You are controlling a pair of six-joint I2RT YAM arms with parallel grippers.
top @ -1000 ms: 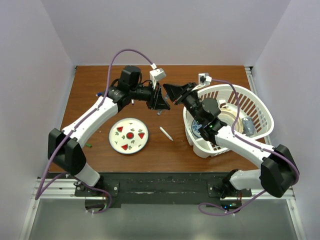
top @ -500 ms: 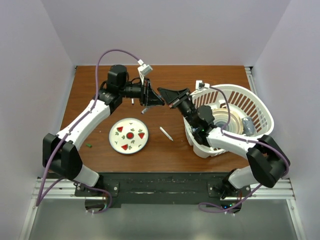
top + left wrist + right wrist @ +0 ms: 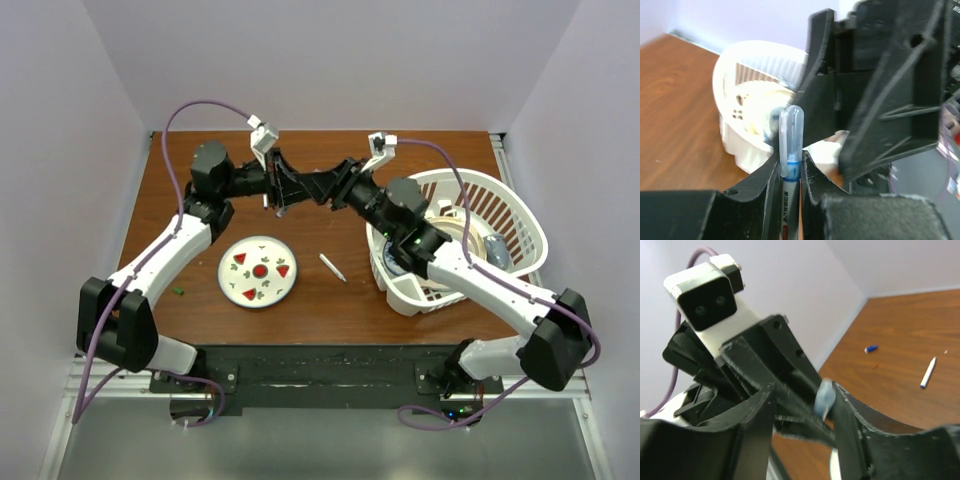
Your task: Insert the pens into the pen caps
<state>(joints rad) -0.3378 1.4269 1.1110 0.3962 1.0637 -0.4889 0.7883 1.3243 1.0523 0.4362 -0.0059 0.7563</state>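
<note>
Both arms swung left and toward the far side since a second ago, and the gap between the grippers was gone, so they met tip to tip over the far middle of the table [image 3: 350,300]. Left gripper [image 3: 283,188] was pinching a pen [image 3: 789,200] by the barrel, and a see-through bluish cap [image 3: 791,131] sat on its tip, poking out past the fingers. Right gripper [image 3: 335,187] had its jaws spread wider than that cap, which lay between them against one finger. Couldn't tell if it was actually squeezed.

A loose pen [image 3: 333,267] lay flat between the plate [image 3: 224,272] and the basket [image 3: 520,215]. A green cap [image 3: 178,291] sat near the left edge, left of the plate. The right wrist view also caught a blue cap [image 3: 870,348] and another pen [image 3: 928,372] lying near each other on the wood.
</note>
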